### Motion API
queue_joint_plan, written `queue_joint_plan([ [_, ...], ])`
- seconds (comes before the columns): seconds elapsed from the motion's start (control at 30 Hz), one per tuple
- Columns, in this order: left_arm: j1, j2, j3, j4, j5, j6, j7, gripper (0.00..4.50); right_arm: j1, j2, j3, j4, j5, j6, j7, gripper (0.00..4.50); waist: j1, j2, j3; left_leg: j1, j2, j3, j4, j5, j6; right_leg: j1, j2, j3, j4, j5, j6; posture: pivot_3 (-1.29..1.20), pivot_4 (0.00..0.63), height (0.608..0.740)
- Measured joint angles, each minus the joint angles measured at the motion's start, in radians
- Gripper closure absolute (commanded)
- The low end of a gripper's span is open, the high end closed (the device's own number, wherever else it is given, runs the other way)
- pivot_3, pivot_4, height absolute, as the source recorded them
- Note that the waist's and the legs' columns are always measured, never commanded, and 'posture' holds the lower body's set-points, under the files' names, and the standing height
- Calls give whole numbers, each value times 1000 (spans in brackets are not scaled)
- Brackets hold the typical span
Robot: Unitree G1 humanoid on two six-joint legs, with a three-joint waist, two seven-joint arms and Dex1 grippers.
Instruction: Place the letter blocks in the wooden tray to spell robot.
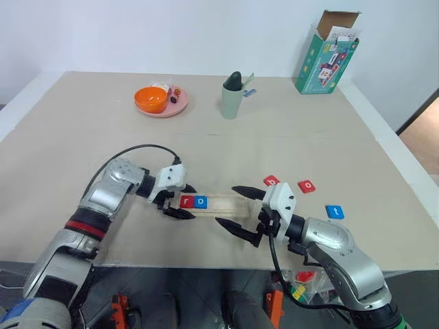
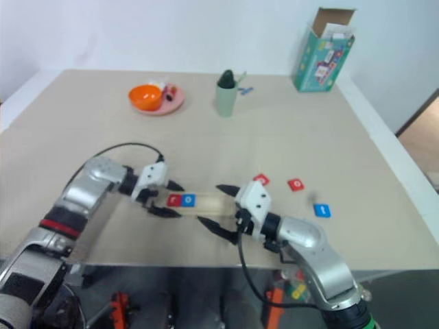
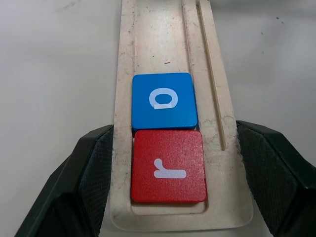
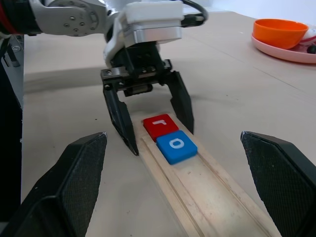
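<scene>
Head views took in the table (image 1: 288, 137), where the wooden tray (image 1: 223, 201) lay near the front edge with its long axis running left to right. The left gripper (image 1: 186, 202) pinched the tray's left end across its width. The right gripper (image 1: 226, 204) straddled the other end, jaws spread wide. Three loose tiles (image 1: 306, 186) lay to the tray's right. The left wrist view showed the red r (image 3: 168, 165) and blue o (image 3: 164, 100) touching in the slot, with r at the clamped end.

Red r (image 3: 168, 166) and blue o (image 3: 164, 100) lie flat in the wooden tray (image 3: 160, 29).
</scene>
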Motion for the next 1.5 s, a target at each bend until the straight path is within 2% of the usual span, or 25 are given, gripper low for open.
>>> queue_joint_plan([
  [0.1, -11, -7, 0, 21, 3, -6, -11, 1300, 1, 0, 0, 0, -2, 0, -6, 0, -1, 0, 0, 0, 0, -1, 0, 0, 0, 0, 0, -1, 0, 0, 0, 0, 150, 740],
  [0.17, -15, -13, 0, 26, 5, -4, -14, 234, 3, 1, 0, 0, -2, 0, -14, 0, -1, 0, 0, 0, 0, -1, 0, 0, 0, 0, 1, -1, 0, 0, 0, 0, 150, 740],
  [0.2, -16, -14, -1, 26, 6, -3, -20, 29, 3, 1, 0, 0, -2, 0, -17, 0, -1, 0, 0, 0, 0, -1, 0, 0, 0, 0, 1, -1, 0, 0, 0, 0, 150, 740],
  [0.37, -15, -14, 1, 11, 5, 29, -29, 29, 8, 9, -11, -1, 3, 12, -44, 0, -1, 0, 0, 0, 0, -1, 0, 0, 0, 0, 1, 0, 0, 1, 0, 0, 150, 740],
  [0.5, 33, 41, 17, -104, -17, 91, -26, 29, -69, 41, -91, 29, 32, 96, -132, 0, -7, 0, 0, 0, 2, 1, 0, 0, 0, -1, 2, 2, 0, 2, -1, 0, 150, 740],
  [0.6, 100, 86, 98, -214, -89, 140, -6, 29, -146, 73, -149, 79, 24, 136, -220, 0, -8, 0, 0, 0, 4, 0, -1, 0, 0, -2, 4, 1, 1, 2, -2, 0, 150, 740],
  [0.8, 284, 87, 306, -522, -299, 238, 117, 29, -171, 88, -162, 245, -61, 141, -323, 0, -3, 1, 0, -2, 3, 0, -4, 0, 0, -4, 3, 1, 1, -1, -2, 0, 150, 740],
  [1.1, 499, 91, 373, -779, -424, 342, 281, 29, -197, 103, -177, 374, -91, 153, -355, 0, -4, 1, 0, 0, 3, 1, -3, 1, 0, -3, 2, 2, 1, 1, -3, 0, 150, 740],
  [1.23, 583, 81, 373, -856, -440, 352, 354, 0, -196, 102, -177, 401, -91, 163, -345, 1172, -3, 1, 0, 1, 3, 2, -3, 1, 0, -3, 3, 3, 0, 1, -3, 0, 150, 740],
  [1.43, 585, 81, 355, -895, -451, 356, 409, 0, -183, 77, -162, 411, -114, 149, -303, 3214, -3, 1, 0, 1, 3, 2, -3, 1, 0, -3, 3, 3, 0, 1, -3, 0, 150, 740],
  [1.5, 583, 81, 351, -896, -451, 356, 421, 0, -183, 77, -162, 411, -118, 148, -299, 3317, -3, 1, 0, 1, 3, 2, -3, 1, 0, -3, 3, 3, 0, 1, -3, 0, 150, 740],
])
